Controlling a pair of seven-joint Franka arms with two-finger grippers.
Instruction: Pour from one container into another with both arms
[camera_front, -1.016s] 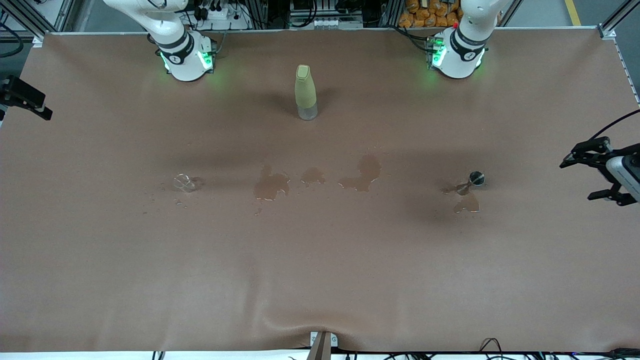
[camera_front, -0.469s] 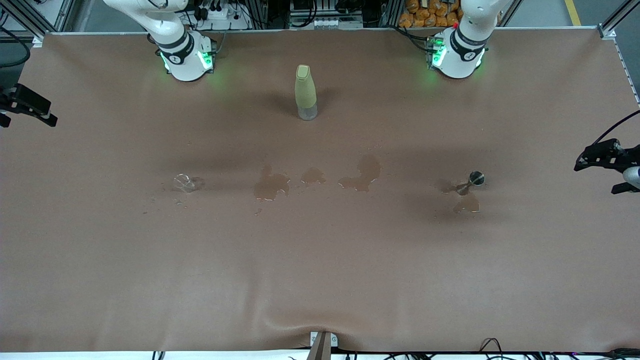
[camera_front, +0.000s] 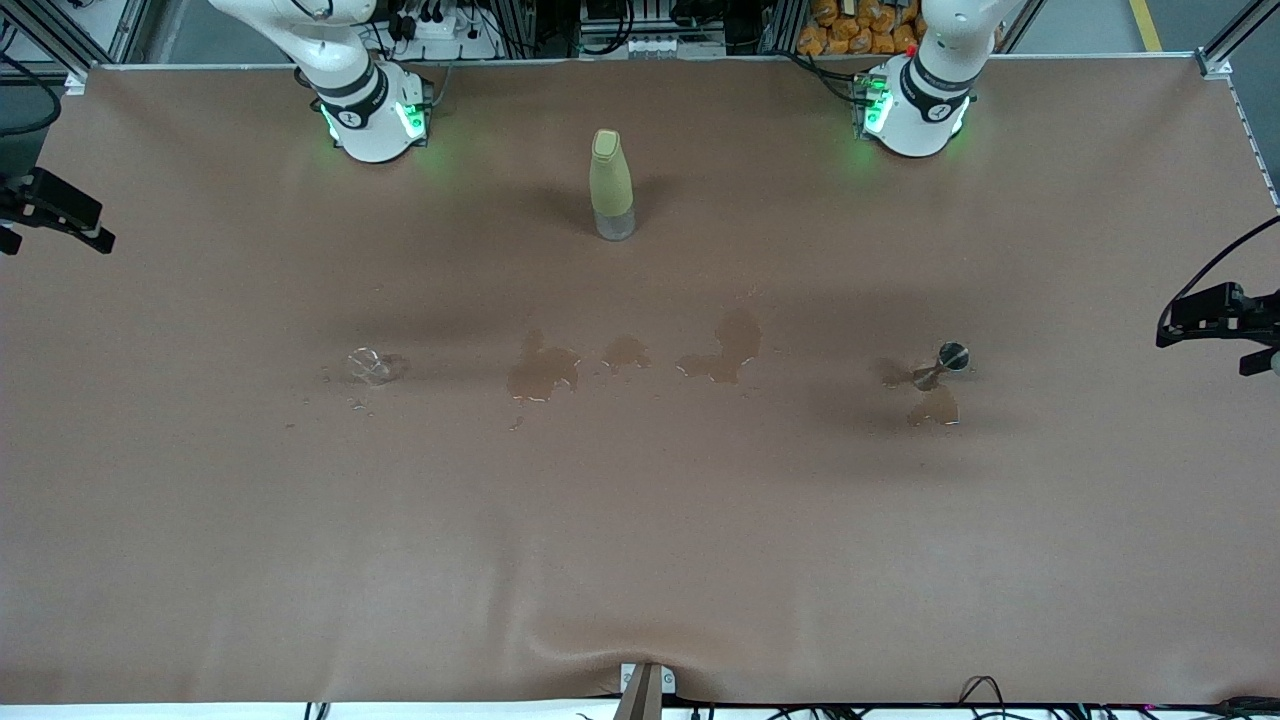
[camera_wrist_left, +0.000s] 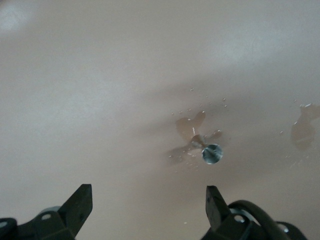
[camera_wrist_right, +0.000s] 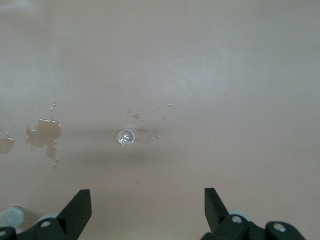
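Observation:
A small clear glass (camera_front: 368, 366) stands toward the right arm's end of the table, with droplets around it. A metal jigger (camera_front: 945, 361) stands toward the left arm's end beside wet patches. An olive bottle (camera_front: 612, 185) with a clear base stands upright between the arm bases. My right gripper (camera_front: 58, 213) hangs open over the table's edge at its own end, and in the right wrist view it (camera_wrist_right: 146, 196) is empty with the glass (camera_wrist_right: 125, 136) well ahead. My left gripper (camera_front: 1212, 330) is open at the other end, empty (camera_wrist_left: 148, 194), with the jigger (camera_wrist_left: 211, 153) ahead.
Brown spill patches (camera_front: 543, 368) (camera_front: 722, 350) lie on the brown table cover (camera_front: 640, 540) between glass and jigger. The right arm's base (camera_front: 370, 115) and the left arm's base (camera_front: 915, 105) stand along the table's edge farthest from the front camera.
The left gripper has drawn outward toward its end of the table, partly leaving the front view. The right gripper dropped slightly early on, then held. Glass, jigger and bottle have not moved.

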